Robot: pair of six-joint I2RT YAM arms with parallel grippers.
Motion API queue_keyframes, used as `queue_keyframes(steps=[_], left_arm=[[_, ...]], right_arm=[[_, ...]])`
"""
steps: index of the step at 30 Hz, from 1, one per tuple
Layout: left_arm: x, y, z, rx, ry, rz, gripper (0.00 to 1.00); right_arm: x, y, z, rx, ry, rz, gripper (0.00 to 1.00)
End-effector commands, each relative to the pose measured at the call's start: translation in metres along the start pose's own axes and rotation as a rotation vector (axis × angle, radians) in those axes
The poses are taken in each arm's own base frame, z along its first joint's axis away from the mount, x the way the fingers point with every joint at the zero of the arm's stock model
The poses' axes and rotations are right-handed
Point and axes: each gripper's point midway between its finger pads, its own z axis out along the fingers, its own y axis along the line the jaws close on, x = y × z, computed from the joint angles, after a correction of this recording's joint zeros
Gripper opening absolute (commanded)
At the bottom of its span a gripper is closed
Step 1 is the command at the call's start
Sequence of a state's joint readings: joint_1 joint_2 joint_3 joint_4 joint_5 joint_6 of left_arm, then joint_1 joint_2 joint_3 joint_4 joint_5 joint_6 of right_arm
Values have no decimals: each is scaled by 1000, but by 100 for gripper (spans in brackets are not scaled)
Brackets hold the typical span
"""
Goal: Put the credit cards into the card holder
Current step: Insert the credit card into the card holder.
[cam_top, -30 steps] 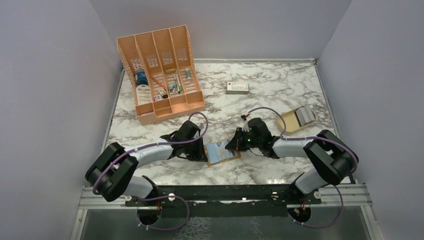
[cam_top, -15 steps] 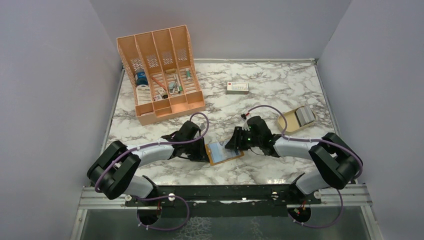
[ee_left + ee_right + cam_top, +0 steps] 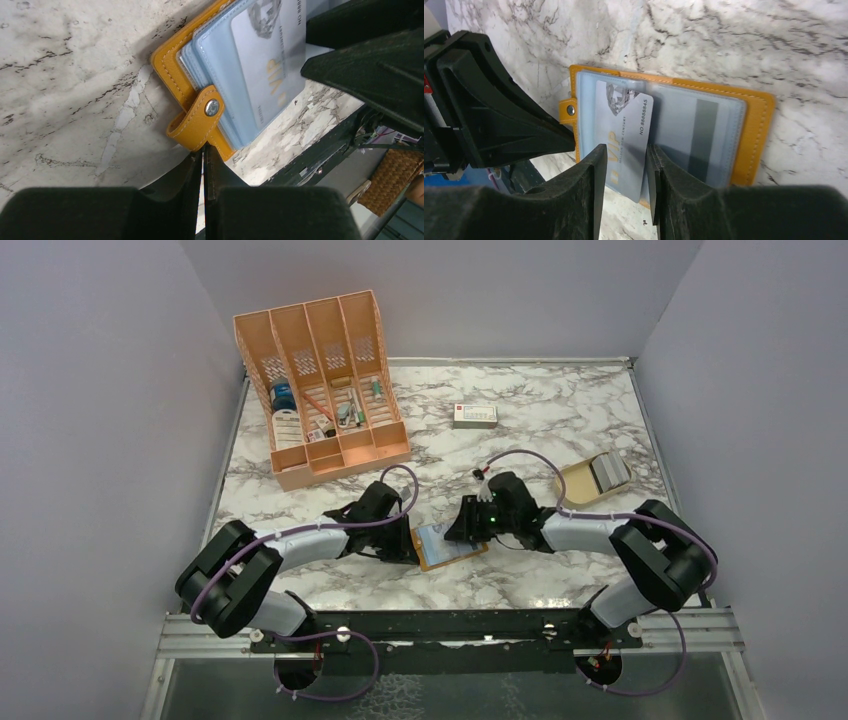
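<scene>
The card holder (image 3: 452, 552) lies open on the marble between both arms, orange cover down, grey-blue pockets up (image 3: 724, 125). A silver VIP credit card (image 3: 626, 125) sits partway in its left pocket, its right side sticking out toward the holder's middle. My right gripper (image 3: 625, 148) is open just above that card, one finger on each side, not gripping it. My left gripper (image 3: 204, 150) is shut, with its tips against the stud strap (image 3: 200, 125). More credit cards (image 3: 608, 472) lie in the tan dish (image 3: 578, 483) at the right.
A large orange desk organiser (image 3: 320, 380) with small items stands at the back left. A white box with a red mark (image 3: 475, 415) lies at the back middle. The black rail (image 3: 450, 625) runs along the table's near edge, close in front of the holder.
My right gripper has opened and let go of the VIP card, leaving it partway in the pocket. It also shifted a little to the left. The left gripper stayed at the strap.
</scene>
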State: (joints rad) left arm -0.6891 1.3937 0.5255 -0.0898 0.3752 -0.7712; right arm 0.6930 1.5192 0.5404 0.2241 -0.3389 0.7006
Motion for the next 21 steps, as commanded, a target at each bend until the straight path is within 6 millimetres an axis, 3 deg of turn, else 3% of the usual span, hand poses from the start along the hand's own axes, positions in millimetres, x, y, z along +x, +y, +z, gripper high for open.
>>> queue_keyframes(steps=[1,21], left_arm=[[-2,0,2,-9,4,6,10],[-5,-1,2,-16,5,16,10]], right_arm=[[9,12,6,-35,38,-54,34],[23,22,13,-31,72,-174,21]])
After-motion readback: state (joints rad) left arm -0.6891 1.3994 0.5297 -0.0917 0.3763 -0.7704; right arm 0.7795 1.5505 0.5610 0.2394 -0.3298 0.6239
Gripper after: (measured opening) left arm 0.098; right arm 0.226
